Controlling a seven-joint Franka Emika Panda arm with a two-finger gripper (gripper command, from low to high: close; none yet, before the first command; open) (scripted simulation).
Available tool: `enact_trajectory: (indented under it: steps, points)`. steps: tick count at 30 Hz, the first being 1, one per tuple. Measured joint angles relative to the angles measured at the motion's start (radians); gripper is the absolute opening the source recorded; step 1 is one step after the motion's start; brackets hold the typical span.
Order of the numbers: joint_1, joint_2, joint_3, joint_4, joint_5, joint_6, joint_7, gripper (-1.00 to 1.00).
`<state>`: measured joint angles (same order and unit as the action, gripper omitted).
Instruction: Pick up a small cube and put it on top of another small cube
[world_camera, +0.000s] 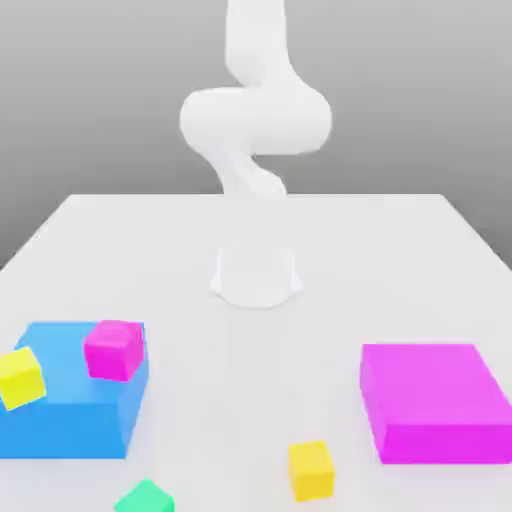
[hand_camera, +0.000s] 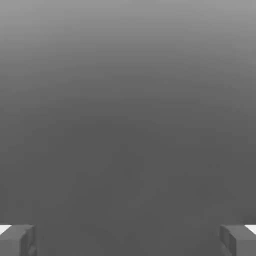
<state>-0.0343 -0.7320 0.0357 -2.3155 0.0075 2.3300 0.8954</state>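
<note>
One small yellow cube lies on the white table near its front edge, between the two big blocks. A second small yellow cube sits tilted at the left edge of the big blue block; I cannot tell whether it rests on the block or beside it. In the hand view my gripper is open, its two grey fingertips far apart with nothing between them, facing a plain grey background. The white arm rises from its base out of the top of the exterior view.
A small magenta cube sits on top of the blue block. A big magenta block stands at the exterior view's right. A small green cube lies at the front edge. The arm's base is mid-table.
</note>
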Motion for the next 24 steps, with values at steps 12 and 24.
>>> enact_trajectory:
  steps: [12, 24]
  points:
    - [-0.143, 0.324, 0.178, -0.075, -0.013, 0.146, 0.496, 0.0]
    - [-0.223, 0.655, 0.302, -0.148, -0.118, 0.288, 1.052, 0.0]
